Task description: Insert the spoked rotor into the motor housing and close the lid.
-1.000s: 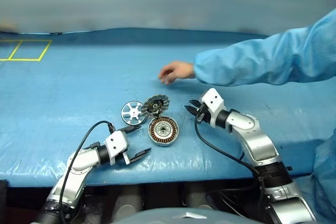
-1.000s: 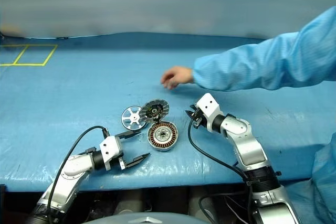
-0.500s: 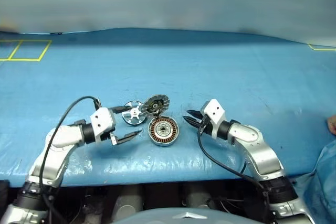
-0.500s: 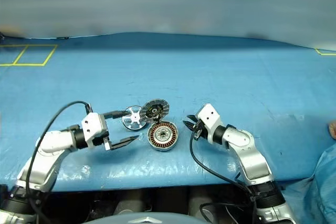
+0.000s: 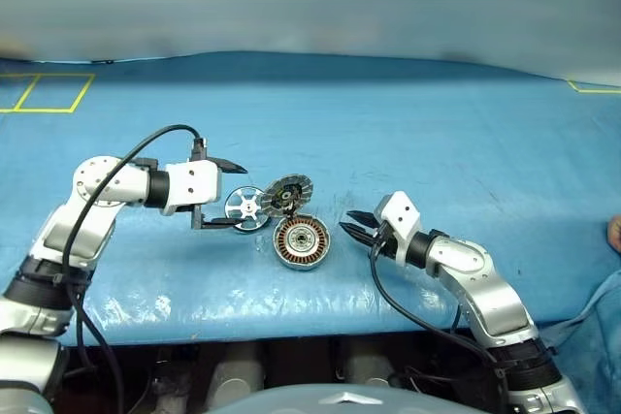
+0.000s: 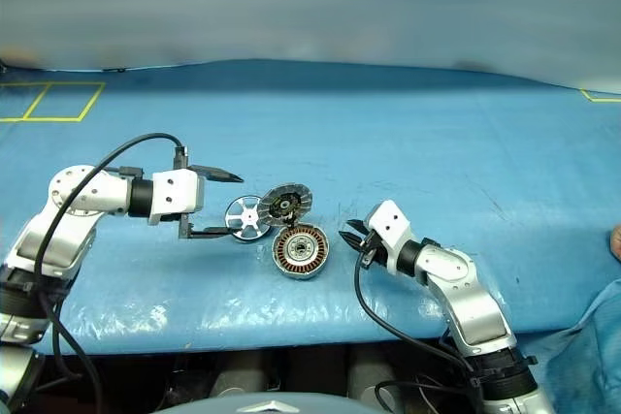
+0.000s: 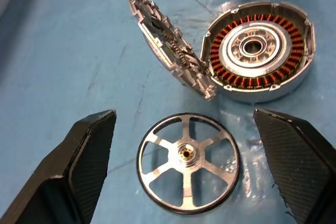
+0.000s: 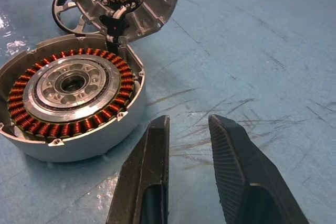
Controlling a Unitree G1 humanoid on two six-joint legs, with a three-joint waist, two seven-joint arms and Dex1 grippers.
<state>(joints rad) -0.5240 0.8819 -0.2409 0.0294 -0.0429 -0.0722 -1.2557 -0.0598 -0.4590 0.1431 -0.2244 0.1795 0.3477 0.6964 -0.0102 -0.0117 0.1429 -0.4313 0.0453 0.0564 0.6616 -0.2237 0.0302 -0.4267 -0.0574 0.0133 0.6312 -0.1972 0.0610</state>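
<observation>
Left wrist view looks down on the rotor [image 7: 188, 161], lying flat on the blue table [image 5: 408, 133] between the spread fingers of the left gripper [image 5: 225, 195], which holds nothing and seems lined up to take the wheel by its rim. Just beside it the housing [image 7: 260, 57] sits face up with its copper windings bare, its lid [image 7: 168, 42] propped up on edge at the joint, so the well is free to receive the rotor. The right gripper [image 5: 358, 227] waits near the housing's other side, its fingers narrowly parted and empty, probably placed to steady the housing or tip the lid shut.
</observation>
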